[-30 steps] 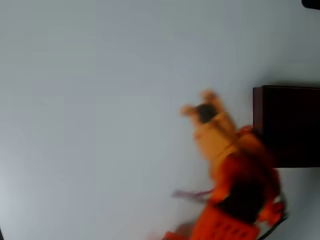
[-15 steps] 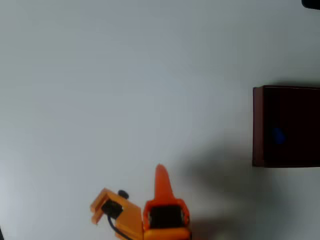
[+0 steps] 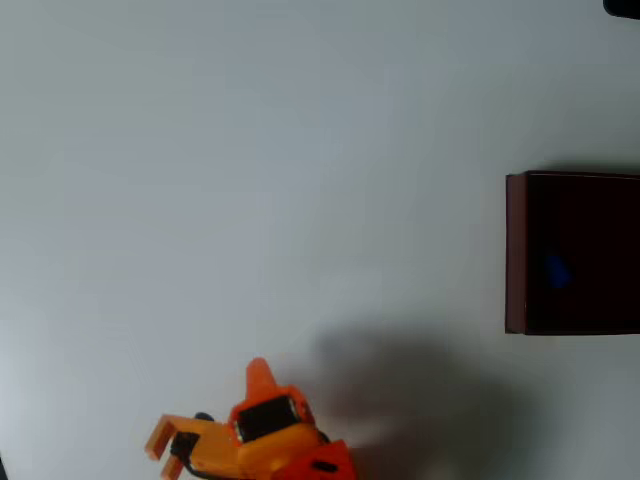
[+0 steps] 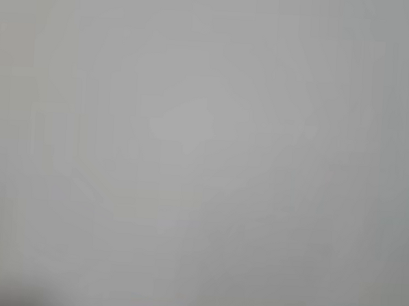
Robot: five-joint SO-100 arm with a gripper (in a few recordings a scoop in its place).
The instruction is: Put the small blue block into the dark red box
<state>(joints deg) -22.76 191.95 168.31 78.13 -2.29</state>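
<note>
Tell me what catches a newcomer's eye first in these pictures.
In the overhead view, the dark red box at the right edge stands out against the pale table, with the small blue block faint inside it. The orange end effector sits at the bottom edge, left of centre, far from the box.

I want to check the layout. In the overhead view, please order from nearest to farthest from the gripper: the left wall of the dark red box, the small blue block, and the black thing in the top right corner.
From the gripper, at the bottom edge:
1. The dark red box, its left wall, at the right edge.
2. The small blue block, inside the box, right of that wall.
3. The black thing, in the top right corner.
</note>
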